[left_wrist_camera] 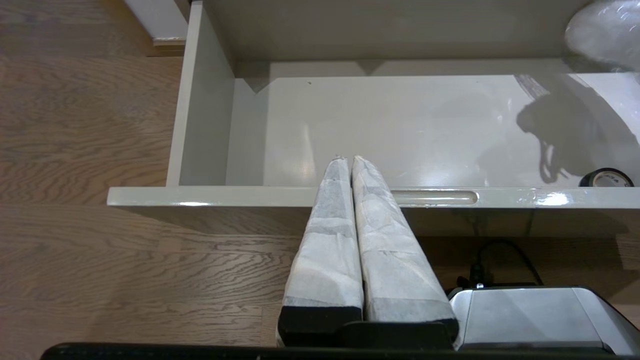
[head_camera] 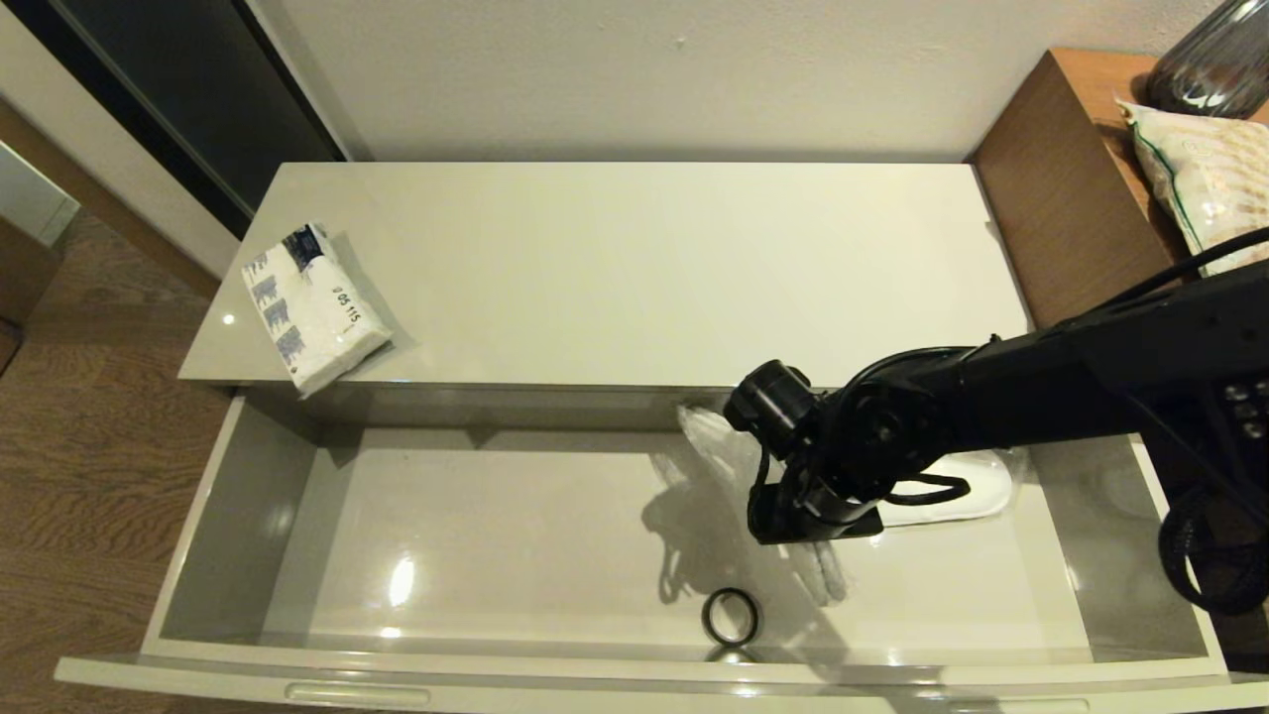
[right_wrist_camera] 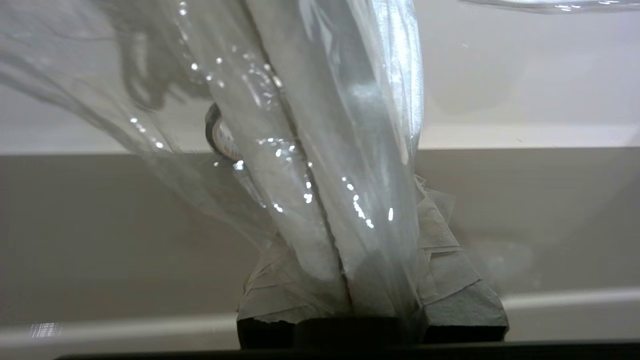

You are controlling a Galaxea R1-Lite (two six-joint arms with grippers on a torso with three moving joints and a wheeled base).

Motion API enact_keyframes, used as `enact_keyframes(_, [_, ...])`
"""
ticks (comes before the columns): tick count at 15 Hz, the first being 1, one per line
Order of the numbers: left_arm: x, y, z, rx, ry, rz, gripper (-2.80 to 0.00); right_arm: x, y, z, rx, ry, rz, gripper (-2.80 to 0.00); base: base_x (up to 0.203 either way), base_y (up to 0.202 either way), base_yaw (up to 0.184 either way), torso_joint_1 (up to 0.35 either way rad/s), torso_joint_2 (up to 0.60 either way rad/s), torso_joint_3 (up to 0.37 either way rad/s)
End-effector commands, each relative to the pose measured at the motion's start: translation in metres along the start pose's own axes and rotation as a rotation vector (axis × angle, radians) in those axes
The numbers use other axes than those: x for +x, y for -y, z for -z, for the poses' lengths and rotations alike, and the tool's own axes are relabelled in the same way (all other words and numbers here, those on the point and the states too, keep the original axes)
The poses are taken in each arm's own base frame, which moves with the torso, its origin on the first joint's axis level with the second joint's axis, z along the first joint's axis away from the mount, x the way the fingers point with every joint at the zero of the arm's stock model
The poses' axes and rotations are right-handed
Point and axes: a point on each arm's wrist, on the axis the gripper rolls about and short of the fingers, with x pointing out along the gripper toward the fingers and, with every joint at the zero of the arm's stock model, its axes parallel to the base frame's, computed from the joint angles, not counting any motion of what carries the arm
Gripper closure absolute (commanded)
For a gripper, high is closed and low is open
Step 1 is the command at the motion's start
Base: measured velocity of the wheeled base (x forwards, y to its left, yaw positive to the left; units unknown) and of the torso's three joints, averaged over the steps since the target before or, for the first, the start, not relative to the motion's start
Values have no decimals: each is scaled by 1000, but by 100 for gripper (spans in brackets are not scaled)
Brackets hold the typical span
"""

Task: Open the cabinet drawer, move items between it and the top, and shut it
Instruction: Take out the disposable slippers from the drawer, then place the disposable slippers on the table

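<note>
Cabinet drawer (head_camera: 248,516) fully open. Tissue pack (head_camera: 312,307) lies on the top (head_camera: 634,268) at its 9 o'clock end. Black ring (head_camera: 731,616) rests on the drawer floor near the front wall, about 6 o'clock. Right tool (right_wrist_camera: 332,220) is closed on the wrapped slippers (head_camera: 977,486), plastic draped over both fingers; the arm reaches in from 3 o'clock, wrist bent down into the drawer. Left tool (left_wrist_camera: 350,160) closed, empty, parked outside the drawer front. Judged remaining: slippers and ring transfers, then closing.
</note>
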Motion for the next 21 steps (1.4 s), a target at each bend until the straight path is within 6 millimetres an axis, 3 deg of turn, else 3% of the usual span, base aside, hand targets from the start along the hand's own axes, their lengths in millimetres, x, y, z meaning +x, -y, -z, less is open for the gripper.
enact_keyframes(1, [0, 0, 0, 0, -2, 0, 0, -37, 14, -3, 8, 22, -22, 0, 0, 0, 0, 0, 0, 0])
enact_keyframes(8, [0, 0, 0, 0, -2, 0, 0, -150, 74, 24, -123, -23, -82, 0, 0, 0, 0, 0, 0, 0])
enact_keyframes(11, [0, 0, 0, 0, -2, 0, 0, -215, 111, 41, -203, 38, -106, 0, 0, 0, 0, 0, 0, 0])
enact_keyframes(14, [0, 0, 0, 0, -2, 0, 0, -248, 130, 34, -188, 113, -63, 0, 0, 0, 0, 0, 0, 0])
enact_keyframes(16, [0, 0, 0, 0, -2, 0, 0, -254, 144, 6, -110, 184, 11, 0, 0, 0, 0, 0, 0, 0])
enact_keyframes(17, [0, 0, 0, 0, -2, 0, 0, -242, 150, -12, -74, 182, 62, 0, 0, 0, 0, 0, 0, 0])
enact_keyframes(21, [0, 0, 0, 0, -2, 0, 0, -154, 179, -84, 34, 214, 285, 0, 0, 0, 0, 0, 0, 0])
